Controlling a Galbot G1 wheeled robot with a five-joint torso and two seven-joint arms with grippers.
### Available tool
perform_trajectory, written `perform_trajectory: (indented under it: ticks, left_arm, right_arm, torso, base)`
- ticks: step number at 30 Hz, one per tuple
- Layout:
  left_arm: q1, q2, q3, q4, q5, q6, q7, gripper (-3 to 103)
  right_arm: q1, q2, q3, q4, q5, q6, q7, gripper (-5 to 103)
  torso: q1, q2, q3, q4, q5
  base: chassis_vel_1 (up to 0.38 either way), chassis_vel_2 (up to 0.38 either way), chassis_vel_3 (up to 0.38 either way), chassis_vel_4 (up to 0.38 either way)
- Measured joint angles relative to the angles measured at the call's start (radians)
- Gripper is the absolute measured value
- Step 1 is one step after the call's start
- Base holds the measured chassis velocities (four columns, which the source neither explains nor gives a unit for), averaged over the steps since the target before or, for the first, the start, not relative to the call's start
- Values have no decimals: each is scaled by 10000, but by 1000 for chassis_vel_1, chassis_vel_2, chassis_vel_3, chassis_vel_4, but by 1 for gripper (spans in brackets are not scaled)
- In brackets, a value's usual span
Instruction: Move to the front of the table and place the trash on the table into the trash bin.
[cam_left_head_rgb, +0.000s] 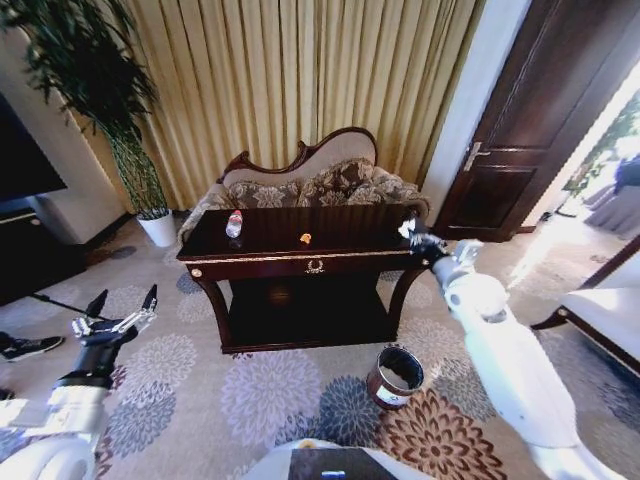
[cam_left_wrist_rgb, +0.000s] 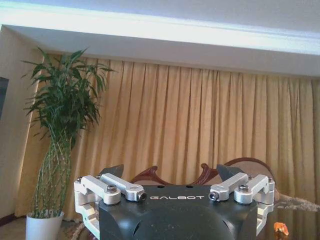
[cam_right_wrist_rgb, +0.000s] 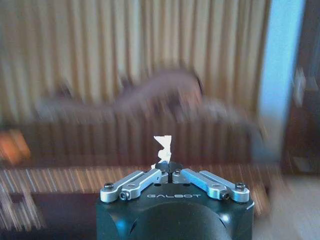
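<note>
The dark glossy table (cam_left_head_rgb: 272, 238) with gold trim stands ahead, in front of the sofa. A clear bottle (cam_left_head_rgb: 234, 223) with a red cap lies on its side on the table's left part, and an orange scrap (cam_left_head_rgb: 305, 238) lies near the middle. My right gripper (cam_left_head_rgb: 413, 235) hovers over the table's right end, shut on a small white scrap (cam_left_head_rgb: 407, 227). In the right wrist view the white scrap (cam_right_wrist_rgb: 162, 146) sticks up from the shut right gripper (cam_right_wrist_rgb: 168, 166). My left gripper (cam_left_head_rgb: 121, 303) hangs open over the carpet at the left, holding nothing. The trash bin (cam_left_head_rgb: 395, 377) stands on the carpet, right of the table's front.
A patterned sofa (cam_left_head_rgb: 320, 180) sits behind the table against the curtains. A tall plant in a white pot (cam_left_head_rgb: 158, 228) stands at the back left, a dark door (cam_left_head_rgb: 530, 130) at the right. Dark furniture (cam_left_head_rgb: 30, 250) lines the left wall. Flowered carpet lies in front of the table.
</note>
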Motion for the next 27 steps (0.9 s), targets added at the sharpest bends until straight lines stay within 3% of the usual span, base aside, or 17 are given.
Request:
perform_trajectory:
  ticks: [4,10,15,23,27]
  left_arm:
    - [-67,-24,20,3,1,-3,23,100]
    - [-78,-65,43,-16,14,-8,124,100]
    - [-18,-229,44,155,41,-184,384,100]
    - [18,-299,-42,208,42,-237,416,100]
    - [45,-327,-38,169,51,-238,418,100]
  right_arm:
    - [-745,731,-134,-2041,-951,284,2,0]
    - [-1052,1181,-63,-3265,-1796,563,0,0]
    - [-951,1712,-57,-5408,-3202,1408,0,0]
    - [-549,1892,-433,-7170,-3506,2374,1,0]
    - [-411,2002,-480,-7250,-3411,2475,1,0]
  torso:
    - [18,-11,8,-5,5]
    - [15,-9,4,0,-2]
    - [3,-1,-1,0,-1]
    - [8,-3,1,-2,-5]
    - [6,-3,1,1,-3]
  base:
    - [0,0,0,0]
    - [0,0,0,0]
    - [0,0,0,0]
    - [0,0,0,0]
    - [0,0,0,0]
